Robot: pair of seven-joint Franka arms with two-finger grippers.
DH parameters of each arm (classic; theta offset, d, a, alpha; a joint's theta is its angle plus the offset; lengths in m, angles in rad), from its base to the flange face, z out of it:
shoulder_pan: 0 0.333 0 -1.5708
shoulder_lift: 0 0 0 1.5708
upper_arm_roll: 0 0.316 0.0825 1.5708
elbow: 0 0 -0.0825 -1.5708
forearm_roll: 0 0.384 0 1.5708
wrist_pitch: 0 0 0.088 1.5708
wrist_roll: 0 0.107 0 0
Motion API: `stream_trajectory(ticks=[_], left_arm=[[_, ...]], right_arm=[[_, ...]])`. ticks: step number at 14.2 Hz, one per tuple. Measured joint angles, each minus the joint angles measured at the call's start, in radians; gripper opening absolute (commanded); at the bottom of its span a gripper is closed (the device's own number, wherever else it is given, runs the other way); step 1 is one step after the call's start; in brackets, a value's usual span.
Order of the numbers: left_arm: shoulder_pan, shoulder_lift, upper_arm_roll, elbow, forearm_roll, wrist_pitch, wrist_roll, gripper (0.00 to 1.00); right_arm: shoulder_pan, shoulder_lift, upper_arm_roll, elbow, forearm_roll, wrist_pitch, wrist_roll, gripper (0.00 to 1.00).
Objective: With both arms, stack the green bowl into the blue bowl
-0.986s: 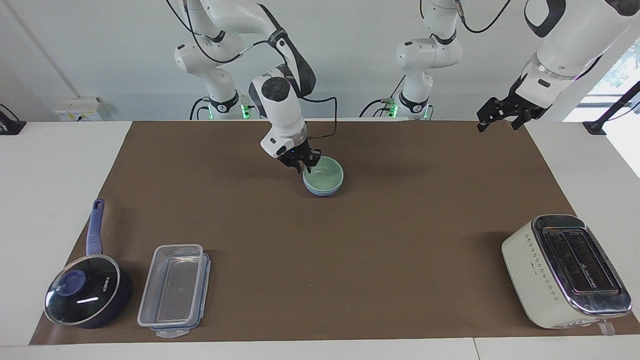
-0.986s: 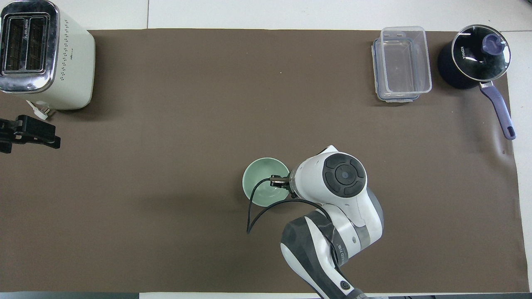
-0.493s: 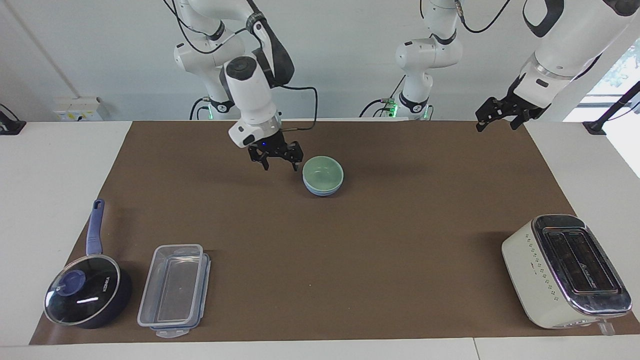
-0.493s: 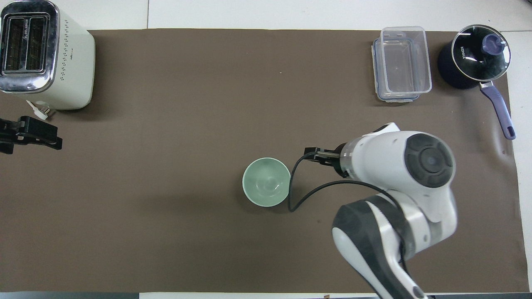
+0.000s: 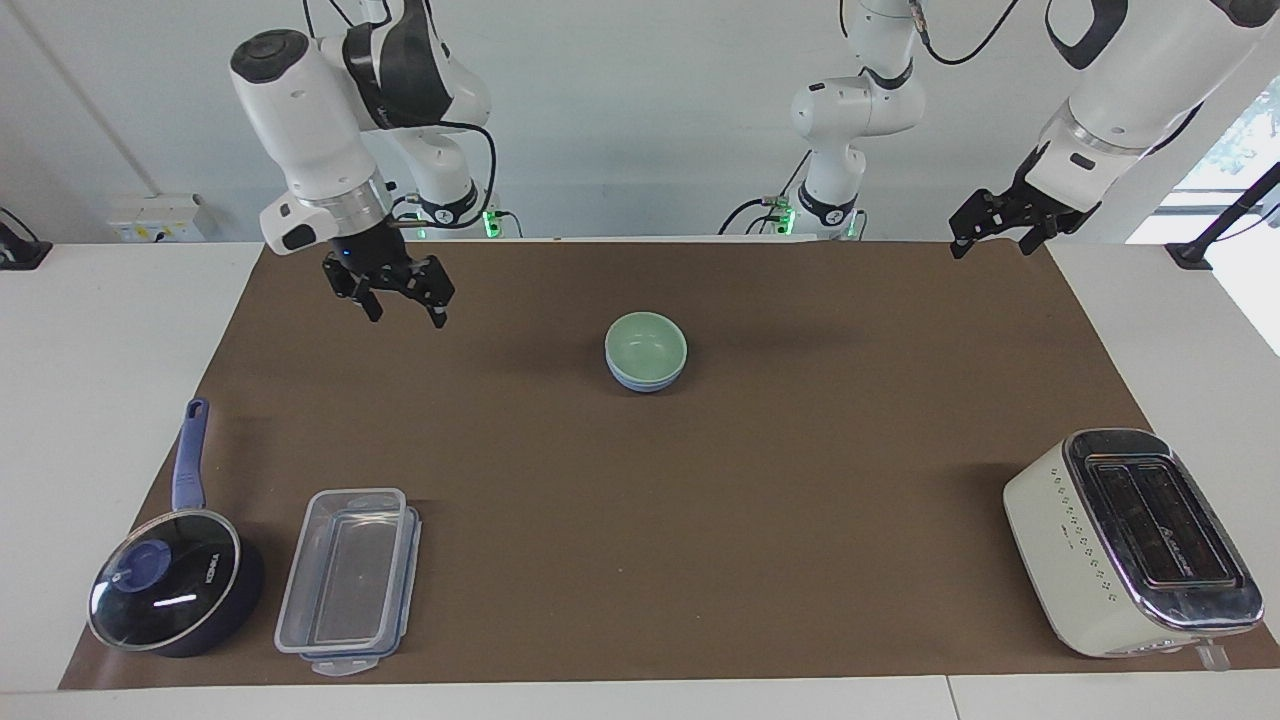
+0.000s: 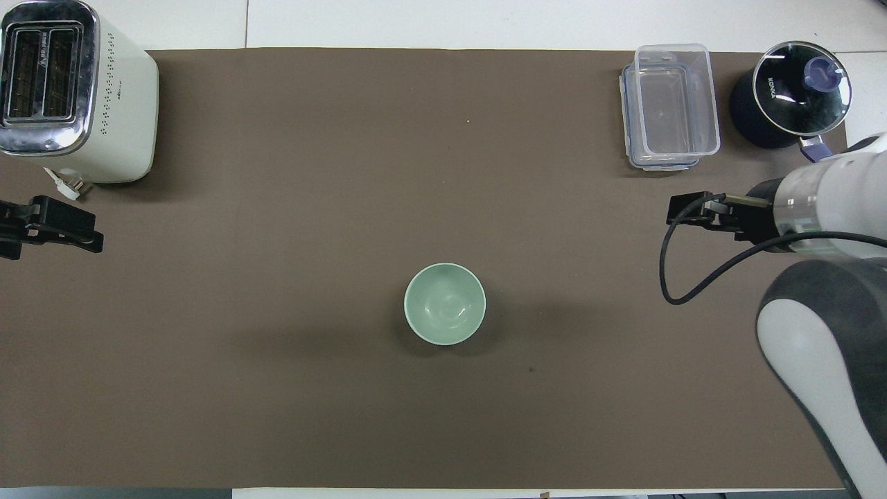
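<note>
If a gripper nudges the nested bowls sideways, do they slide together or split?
Probably together: the green bowl sits deep in the blue bowl, only a thin blue edge showing. Both look smooth and light, so likely sliding on the brown mat, not tipping.

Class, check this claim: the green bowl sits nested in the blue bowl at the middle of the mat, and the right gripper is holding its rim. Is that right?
Not quite. The green bowl does sit nested in the blue bowl at the middle of the mat, but the right gripper holds nothing: the facing view shows it open in the air over bare mat toward the right arm's end, well clear of the bowls.
</note>
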Motion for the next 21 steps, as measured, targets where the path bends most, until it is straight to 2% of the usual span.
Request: stream_trajectory(ticks=[5, 8, 12, 21], left_arm=[[0.000, -0.001, -0.006, 0.004, 0.000, 0.002, 0.000, 1.00], [0.000, -0.004, -0.011, 0.008, 0.000, 0.003, 0.000, 1.00], [0.000, -0.005, -0.012, 0.009, 0.000, 0.003, -0.001, 1.00], [0.014, -0.005, -0.010, 0.009, 0.000, 0.003, -0.002, 1.00]], right_arm=[[-0.056, 0.058, 0.000, 0.229, -0.038, -0.237, -0.061, 1.00], [-0.059, 0.099, 0.001, 0.315, -0.063, -0.298, -0.078, 1.00], [-0.059, 0.122, 0.005, 0.345, -0.063, -0.332, -0.079, 1.00], [-0.019, 0.126, 0.023, 0.341, -0.064, -0.319, -0.079, 1.00]])
